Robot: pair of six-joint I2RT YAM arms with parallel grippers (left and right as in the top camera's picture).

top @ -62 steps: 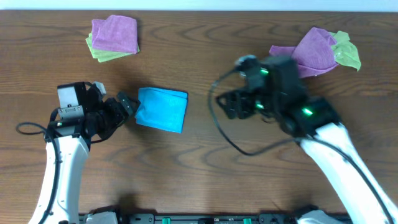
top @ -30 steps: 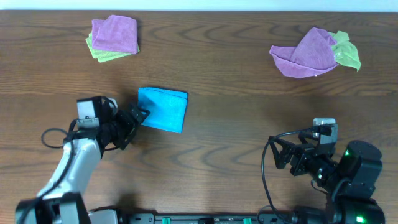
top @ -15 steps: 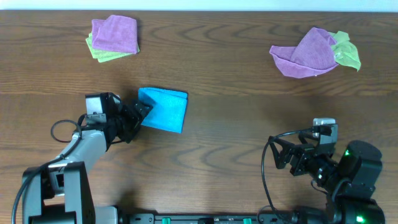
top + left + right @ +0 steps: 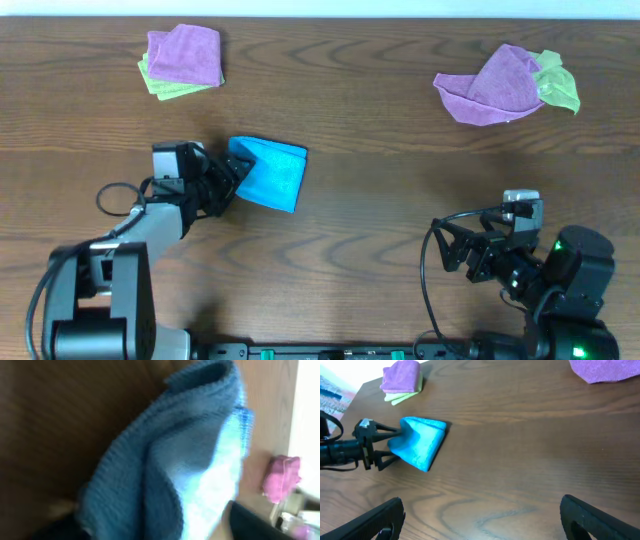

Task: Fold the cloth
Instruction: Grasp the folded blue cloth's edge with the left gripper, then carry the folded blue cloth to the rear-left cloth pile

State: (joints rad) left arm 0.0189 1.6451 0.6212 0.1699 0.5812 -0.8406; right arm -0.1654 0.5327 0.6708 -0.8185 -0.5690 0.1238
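Observation:
The cloth (image 4: pixel 272 172) is a sky-blue folded bundle left of the table's middle. Its left end is bunched and narrowed. It also shows in the right wrist view (image 4: pixel 422 440) and fills the left wrist view (image 4: pixel 175 460). My left gripper (image 4: pixel 233 178) is open. Its two fingers straddle the cloth's left end, one on each side, as the right wrist view (image 4: pixel 395 445) shows. My right gripper (image 4: pixel 450 257) is open and empty over bare wood at the front right, far from the cloth. Its finger tips sit at the lower corners of its own view (image 4: pixel 482 527).
A purple cloth on a light-green cloth (image 4: pixel 182 58) lies at the back left, and shows in the right wrist view (image 4: pixel 402 374). A loose purple and green pile (image 4: pixel 505 82) lies at the back right. The table's front edge is near my right arm.
My left gripper has moved right into the cloth's left edge. The cloth has shifted a little to the right and its left end has bunched up. The right arm has stayed still for the last second.

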